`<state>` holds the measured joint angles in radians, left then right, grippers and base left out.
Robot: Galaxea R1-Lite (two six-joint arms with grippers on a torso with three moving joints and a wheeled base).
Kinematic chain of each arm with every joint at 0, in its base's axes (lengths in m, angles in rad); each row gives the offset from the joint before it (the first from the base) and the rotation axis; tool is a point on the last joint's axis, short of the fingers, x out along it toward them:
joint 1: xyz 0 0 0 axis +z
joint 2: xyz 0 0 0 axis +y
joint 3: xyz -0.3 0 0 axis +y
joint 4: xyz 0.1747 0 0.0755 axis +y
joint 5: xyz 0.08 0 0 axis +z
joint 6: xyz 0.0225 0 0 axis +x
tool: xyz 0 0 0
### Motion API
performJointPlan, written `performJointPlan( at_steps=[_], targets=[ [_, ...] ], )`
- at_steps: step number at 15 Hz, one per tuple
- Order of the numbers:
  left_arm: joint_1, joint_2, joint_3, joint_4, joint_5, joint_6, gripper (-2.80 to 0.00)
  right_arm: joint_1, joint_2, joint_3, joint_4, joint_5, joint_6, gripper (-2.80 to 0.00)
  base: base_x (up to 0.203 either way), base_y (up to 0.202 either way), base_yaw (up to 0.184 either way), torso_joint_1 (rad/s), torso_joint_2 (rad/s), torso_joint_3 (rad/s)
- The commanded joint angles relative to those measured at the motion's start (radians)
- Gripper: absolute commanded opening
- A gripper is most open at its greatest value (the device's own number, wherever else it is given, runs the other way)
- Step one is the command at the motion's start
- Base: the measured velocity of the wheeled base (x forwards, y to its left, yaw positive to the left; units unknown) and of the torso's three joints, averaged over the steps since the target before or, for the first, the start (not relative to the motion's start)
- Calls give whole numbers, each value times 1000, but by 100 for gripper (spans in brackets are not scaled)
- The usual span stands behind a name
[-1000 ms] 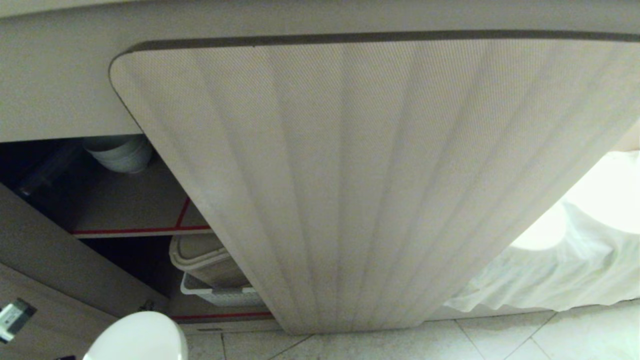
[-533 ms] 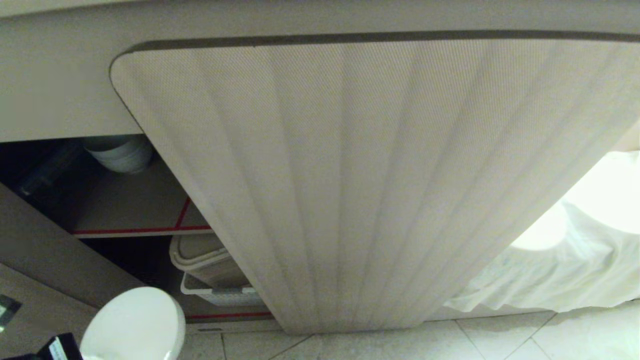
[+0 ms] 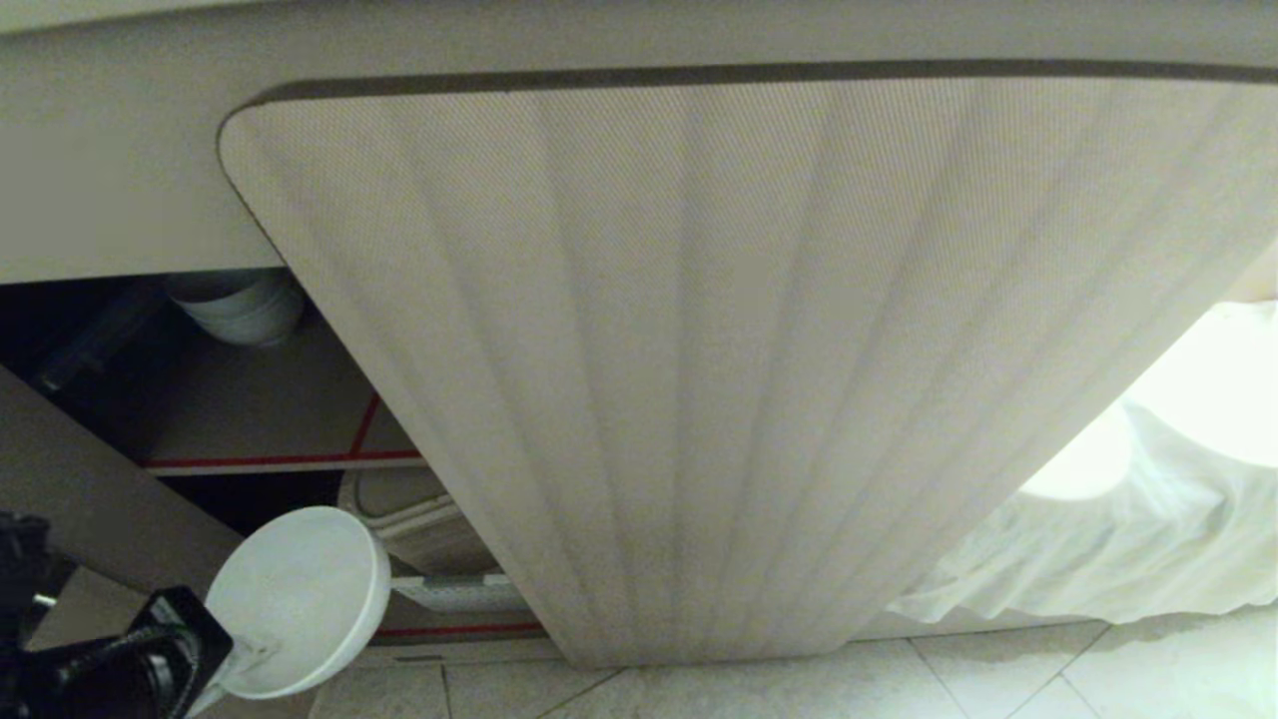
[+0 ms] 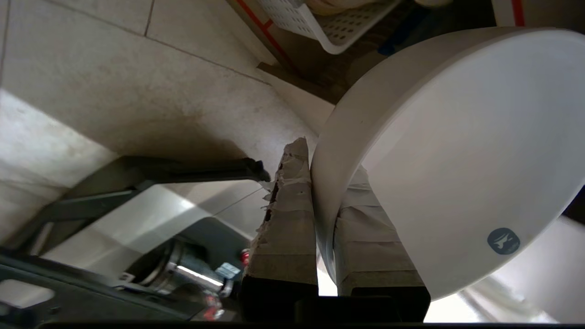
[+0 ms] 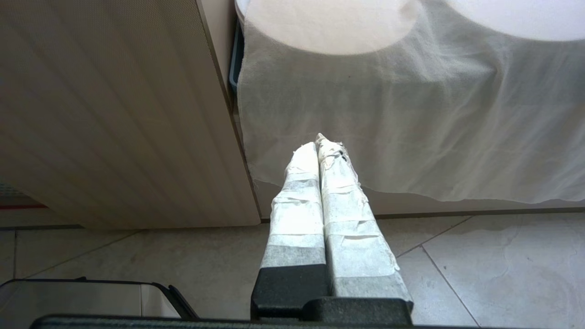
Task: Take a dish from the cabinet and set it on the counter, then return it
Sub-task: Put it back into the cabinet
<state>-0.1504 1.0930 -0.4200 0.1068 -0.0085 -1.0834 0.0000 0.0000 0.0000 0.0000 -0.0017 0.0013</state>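
While the dish [image 3: 295, 599] is sitting low in the frame's lower left, pinched by its rim in the left hand [image 3: 215, 659], it is hanging just outside the open cabinet [image 3: 270, 399]. Keeping the fingers shut on the rim should be preventing slips. The right hand [image 5: 320, 146], pressed together and empty, is idling by a white cloth [image 5: 411, 137]. The desk is lying out of view
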Motion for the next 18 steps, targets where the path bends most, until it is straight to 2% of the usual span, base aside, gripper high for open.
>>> performJointPlan(
  at_steps=[1, 4, 7, 18],
  targets=[
    [1, 65, -3, -26, 14, -48, -280, 0, 0, 0, 0, 0, 0, -280, 0, 0, 0, 0, 0, 0],
    [5, 75, -5, -42, 17, -67, -280, 0, 0, 0, 0, 0, 0, -280, 0, 0, 0, 0, 0, 0],
    [49, 99, -15, -44, 19, -69, -280, 0, 0, 0, 0, 0, 0, -280, 0, 0, 0, 0, 0, 0],
    [94, 166, -92, -44, 22, -101, -280, 1, 0, 0, 0, 0, 0, -280, 0, 0, 0, 0, 0, 0]
  ],
)
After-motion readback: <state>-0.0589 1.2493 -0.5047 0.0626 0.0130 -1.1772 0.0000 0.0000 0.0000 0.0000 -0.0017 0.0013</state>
